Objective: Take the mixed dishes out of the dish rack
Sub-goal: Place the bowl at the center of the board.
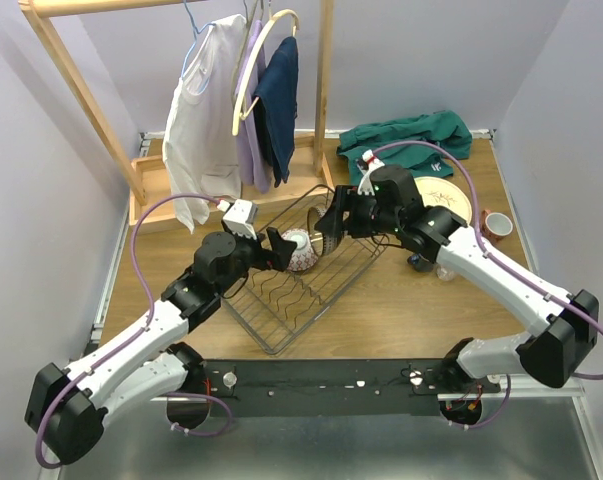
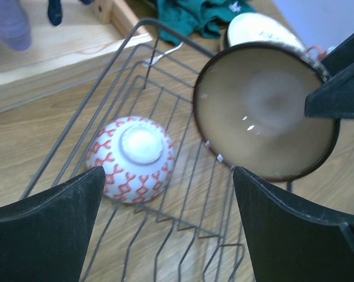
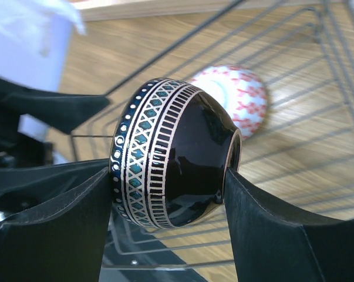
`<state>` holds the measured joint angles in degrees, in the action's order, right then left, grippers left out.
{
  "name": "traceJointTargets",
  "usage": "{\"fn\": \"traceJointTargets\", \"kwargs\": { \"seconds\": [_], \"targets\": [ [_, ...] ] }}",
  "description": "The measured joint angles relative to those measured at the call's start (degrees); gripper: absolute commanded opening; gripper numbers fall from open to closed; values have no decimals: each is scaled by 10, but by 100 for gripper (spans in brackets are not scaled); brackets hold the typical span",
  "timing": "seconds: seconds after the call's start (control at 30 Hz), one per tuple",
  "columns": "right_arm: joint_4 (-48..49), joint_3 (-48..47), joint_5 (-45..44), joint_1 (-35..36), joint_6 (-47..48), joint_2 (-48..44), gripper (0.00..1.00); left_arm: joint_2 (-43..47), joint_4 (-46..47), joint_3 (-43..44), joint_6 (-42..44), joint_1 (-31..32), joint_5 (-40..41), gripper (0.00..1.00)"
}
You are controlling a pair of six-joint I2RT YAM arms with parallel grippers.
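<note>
Above the far end of a black wire dish rack (image 1: 281, 300), the right end effector (image 3: 168, 179) holds a dark bowl (image 3: 171, 153) tipped on its side. Its two fingers are closed on the bowl, one at the rim side and one against the foot. The bowl is glossy black outside, with a band of pale and teal diamonds and bars below the rim. The left wrist view shows a tan inside. Whether the bowl touches the wires cannot be told.

Inside the rack, near its far left side, a patterned bowl (image 2: 132, 158) sits upside down on the wires. It is white with a red lattice design, and its plain white foot faces up.

The left end effector (image 2: 165, 229) hovers over the rack just beside that bowl. Its fingers are spread wide and hold nothing. The bowl lies beyond the gap between the fingers, apart from both.

On the wooden bench (image 1: 381, 310) to the right of the rack, a cream plate (image 1: 443, 198) lies flat behind the right arm. A small red cup (image 1: 496, 222) stands near the bench's right edge. A green cloth (image 1: 406, 145) is heaped at the back. A wooden clothes rack (image 1: 77, 92) with hanging garments stands at the back left.
</note>
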<state>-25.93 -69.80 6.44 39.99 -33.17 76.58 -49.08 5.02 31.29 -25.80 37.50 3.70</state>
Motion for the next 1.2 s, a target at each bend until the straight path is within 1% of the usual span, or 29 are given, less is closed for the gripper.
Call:
{"fn": "traceJointTargets", "kwargs": {
  "seconds": [0.2, 0.43, 0.5, 0.6, 0.73, 1.0, 1.1, 1.13, 1.2],
  "targets": [
    [65, 34, 63, -5, -35, -12, 39, -18, 57, -2, -39, 0, -8, 96],
    [133, 65, 126, -10, -74, -12, 39, -37, 85, -4, -83, -5, -13, 89],
    [145, 70, 138, -11, -81, -12, 38, -43, 94, -9, -101, -16, -23, 87],
    [163, 75, 155, -13, -92, -12, 38, -51, 104, -19, -125, -36, -42, 82],
    [188, 78, 173, -18, -104, -12, 38, -59, 115, -28, -150, -61, -70, 72],
    [234, 93, 204, -30, -125, -10, 38, -78, 166, -44, -199, -90, -138, 58],
    [251, 101, 214, -34, -134, -7, 38, -92, 184, -44, -214, -93, -159, 50],
    [256, 103, 216, -34, -136, -5, 38, -97, 192, -44, -221, -94, -167, 45],
    [263, 106, 220, -34, -140, -3, 38, -104, 199, -44, -228, -94, -178, 39]
  ]
}}
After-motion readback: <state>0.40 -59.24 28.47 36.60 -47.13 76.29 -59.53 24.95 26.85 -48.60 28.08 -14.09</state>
